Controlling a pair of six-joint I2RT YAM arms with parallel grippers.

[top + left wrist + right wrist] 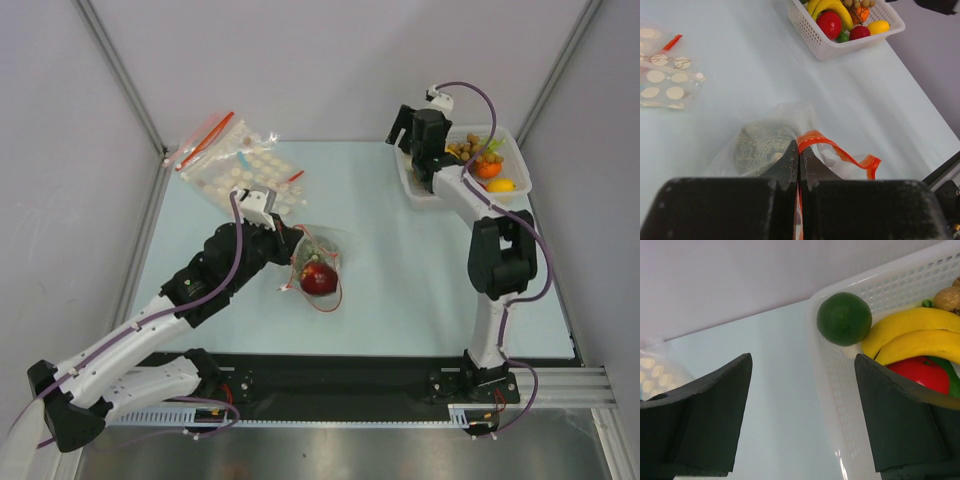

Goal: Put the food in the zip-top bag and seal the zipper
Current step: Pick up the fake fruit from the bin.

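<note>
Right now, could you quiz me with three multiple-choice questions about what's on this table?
1. Where does the white basket stand on the table? A near left corner; B far right; C middle.
2. What colour is the zipper of the zip-top bag? A blue; B red; C green.
3. How is the right gripper? A open; B shut on a banana; C shut on the bag.
Answers: 1 B, the top view shows it at the far right edge. 2 B, a red strip lines the bag's mouth. 3 A, its jaws stand wide apart beside the dark green ball.
</note>
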